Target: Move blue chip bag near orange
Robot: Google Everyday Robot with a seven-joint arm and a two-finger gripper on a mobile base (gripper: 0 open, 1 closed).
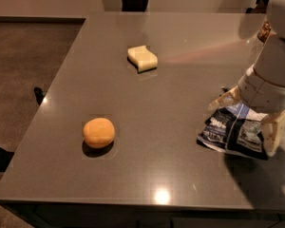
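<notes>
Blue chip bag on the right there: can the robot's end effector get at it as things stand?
Probably yes. The end effector hangs right over the blue chip bag at the right side of the table, its fingers open on either side of the bag, and nothing lies in between.

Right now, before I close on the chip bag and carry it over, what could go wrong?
The gripper hangs over the blue chip bag with its fingers spread either side. The bag is crumpled and lies low, so the close may catch only a fold and it could slip out. The orange is round and sits near the left edge of the table; a nudge from the bag could roll it off.
</notes>
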